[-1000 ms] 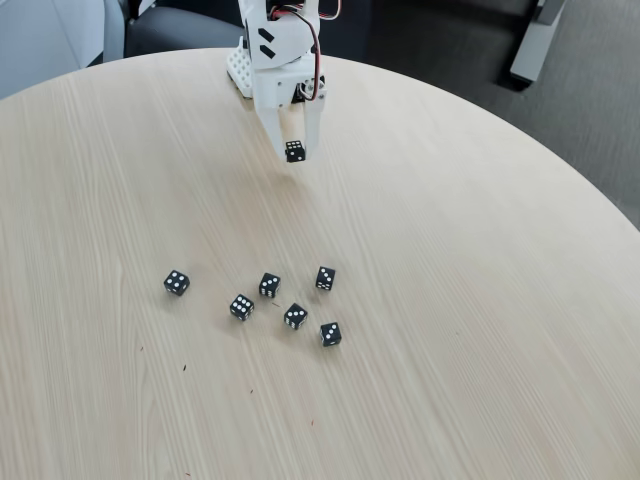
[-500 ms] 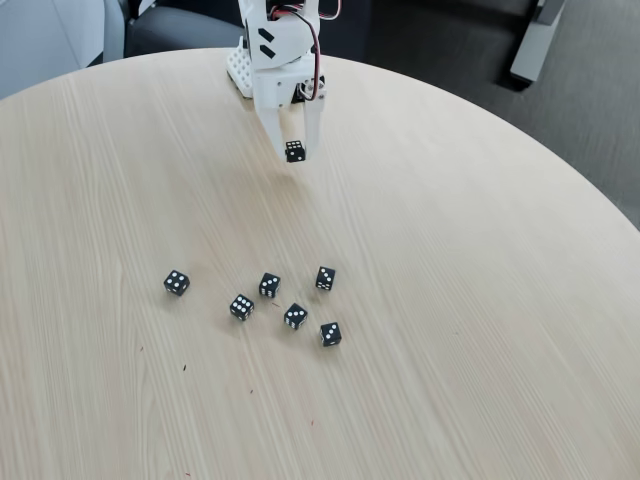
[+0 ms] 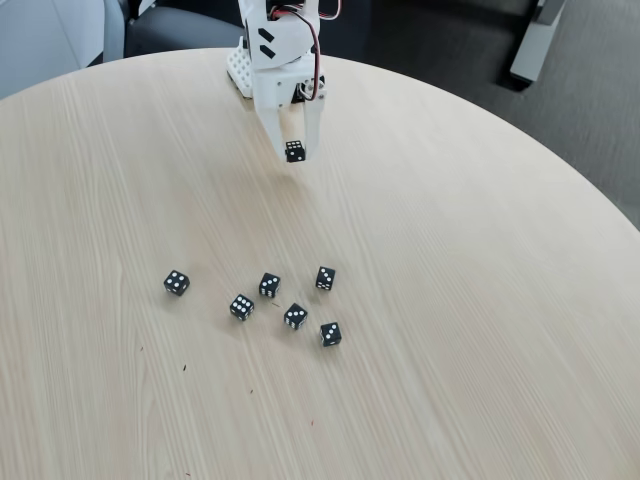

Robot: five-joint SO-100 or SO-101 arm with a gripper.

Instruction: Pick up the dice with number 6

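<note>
A small black die with white pips, the dice with number 6 (image 3: 295, 151), hangs above the far part of the round wooden table (image 3: 450, 300). My white gripper (image 3: 295, 153) is shut on it, one finger at each side, pointing down from the arm's base at the table's far edge. The die is clear of the tabletop, and a faint shadow lies on the wood below it.
Several more black dice lie in a loose cluster nearer the camera, from one at the left (image 3: 176, 283) to one at the right (image 3: 330, 334). The table's curved edge drops to dark floor at the upper right.
</note>
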